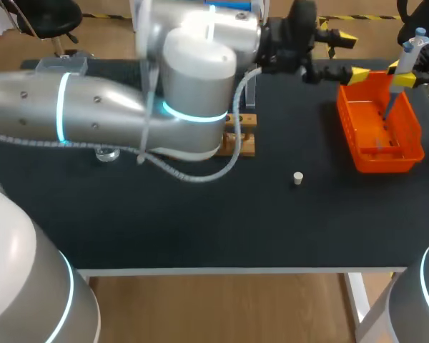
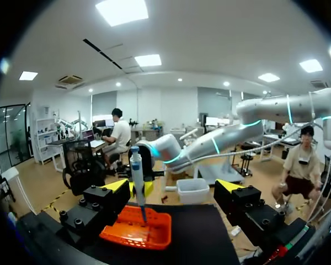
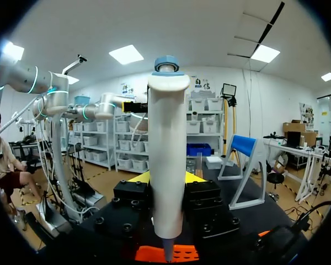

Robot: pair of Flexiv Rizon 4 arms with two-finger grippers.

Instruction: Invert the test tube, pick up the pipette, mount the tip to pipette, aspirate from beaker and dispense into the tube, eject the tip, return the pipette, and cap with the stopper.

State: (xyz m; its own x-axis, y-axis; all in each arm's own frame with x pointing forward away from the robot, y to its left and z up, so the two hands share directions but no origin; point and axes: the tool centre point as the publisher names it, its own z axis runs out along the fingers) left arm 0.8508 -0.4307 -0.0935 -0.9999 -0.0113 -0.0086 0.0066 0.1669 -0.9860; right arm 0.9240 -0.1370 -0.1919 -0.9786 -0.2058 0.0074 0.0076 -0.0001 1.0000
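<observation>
My right gripper (image 1: 406,76) hangs at the table's far right, shut on a white pipette (image 1: 415,51) with a blue top. The pipette (image 3: 167,160) stands upright between the fingers, its thin end pointing down into the orange basket (image 1: 407,146). My left gripper (image 1: 347,54) is just left of the basket's far end, open and holding nothing. Seen from the left wrist, the pipette (image 2: 137,178) and the basket (image 2: 157,234) lie ahead of my left gripper (image 2: 174,189). A small white stopper (image 1: 297,177) lies on the black table. The wooden rack (image 1: 242,137) is partly hidden by my left arm.
A clear glass vessel (image 1: 107,153) peeks out from under my left arm at the left. That arm's bulky elbow (image 1: 194,93) spans the table's far middle. The table's front edge (image 1: 222,270) runs across below the stopper.
</observation>
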